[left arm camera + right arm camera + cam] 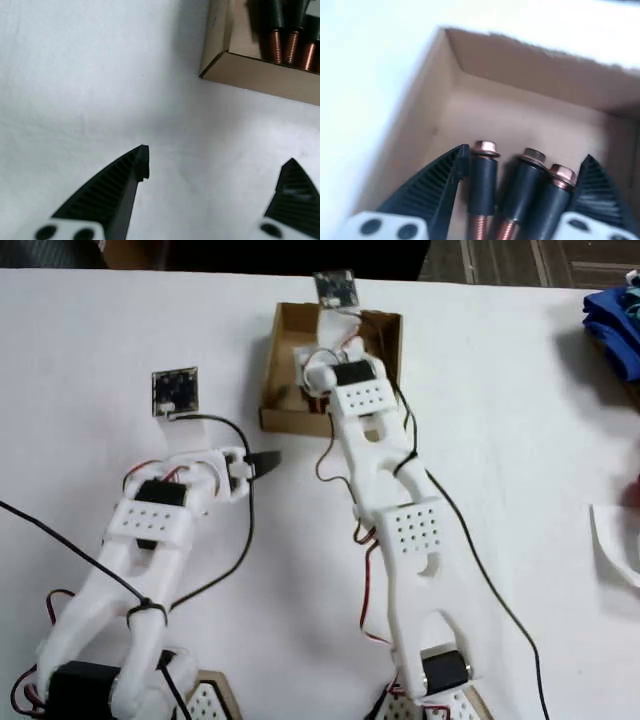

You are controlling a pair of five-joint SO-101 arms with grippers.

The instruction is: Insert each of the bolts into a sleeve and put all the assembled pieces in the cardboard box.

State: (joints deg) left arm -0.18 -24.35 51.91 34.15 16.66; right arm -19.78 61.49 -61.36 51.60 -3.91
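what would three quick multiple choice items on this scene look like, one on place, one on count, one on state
1. Where do the assembled pieces lie? A in the cardboard box; B on the table; C on top of an arm.
2. How many assembled pieces are there? A one; B two; C four.
3. How is the left claw? A shut on a bolt; B open over the table; C shut on a sleeve.

Answers:
1 A, the box walls surround them in the right wrist view.
2 C, four pieces, copper-headed in black, sit in the box.
3 B, its jaws stand wide apart with nothing between them, beside the box.
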